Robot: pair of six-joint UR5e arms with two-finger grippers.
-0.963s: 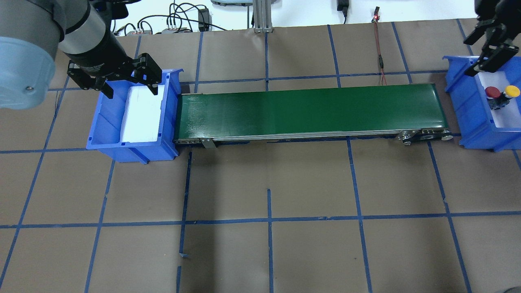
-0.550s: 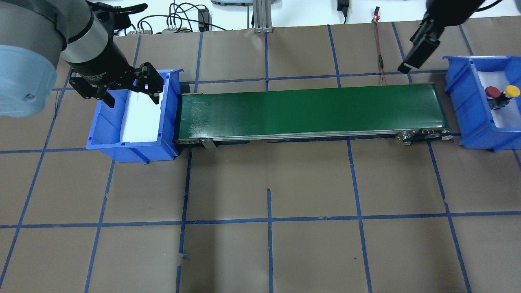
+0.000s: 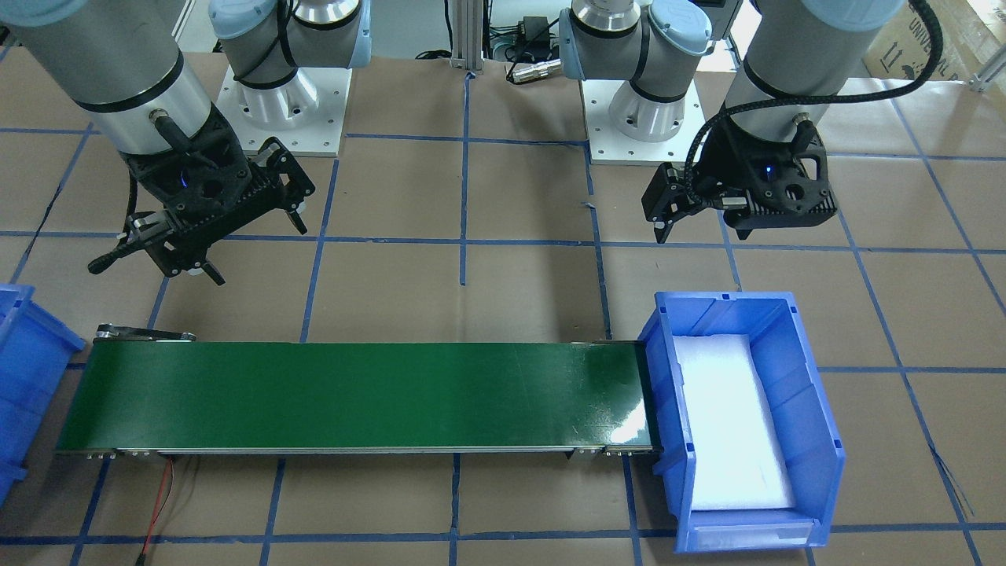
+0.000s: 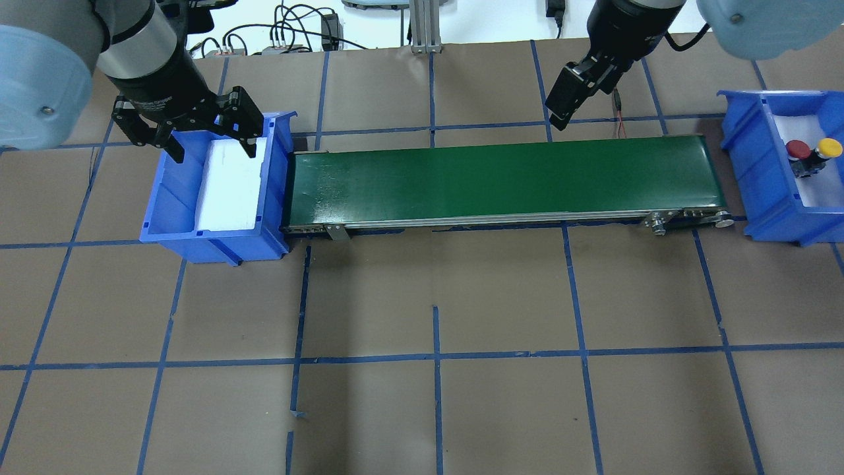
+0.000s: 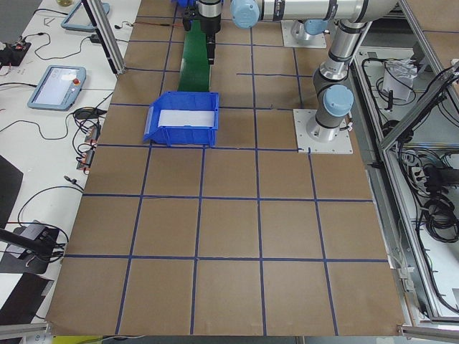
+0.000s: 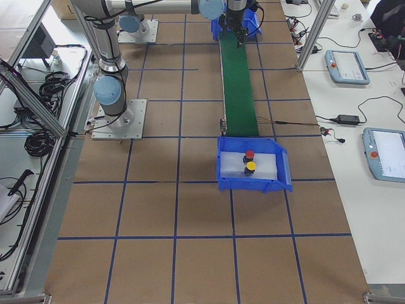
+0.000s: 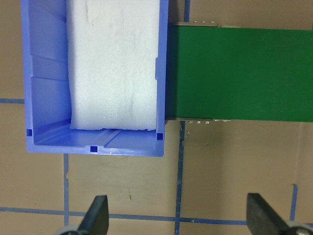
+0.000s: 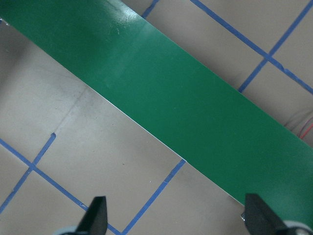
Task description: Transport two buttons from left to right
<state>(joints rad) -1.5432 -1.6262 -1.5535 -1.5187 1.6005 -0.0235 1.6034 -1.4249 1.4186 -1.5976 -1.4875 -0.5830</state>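
Observation:
The red button (image 4: 798, 150) and the yellow button (image 4: 829, 146) stand side by side on white foam in the right blue bin (image 4: 758, 165). They also show in the exterior right view, red (image 6: 250, 154) and yellow (image 6: 250, 166). My right gripper (image 4: 559, 115) is open and empty, behind the green belt (image 4: 501, 178), well left of that bin; its fingers (image 8: 98, 215) stand wide apart over the belt's edge. My left gripper (image 4: 208, 142) is open and empty above the far end of the left blue bin (image 4: 277, 165), which holds only white foam (image 7: 115, 63).
The belt runs between the two bins. A red wire (image 4: 614, 72) lies on the table behind the belt, near my right gripper. Cables and a metal post (image 4: 422, 26) stand at the far edge. Brown table with blue tape lines lies in front.
My right gripper has swung left, from above the right bin to behind the belt. My left gripper has barely shifted over the left bin. The buttons have not moved.

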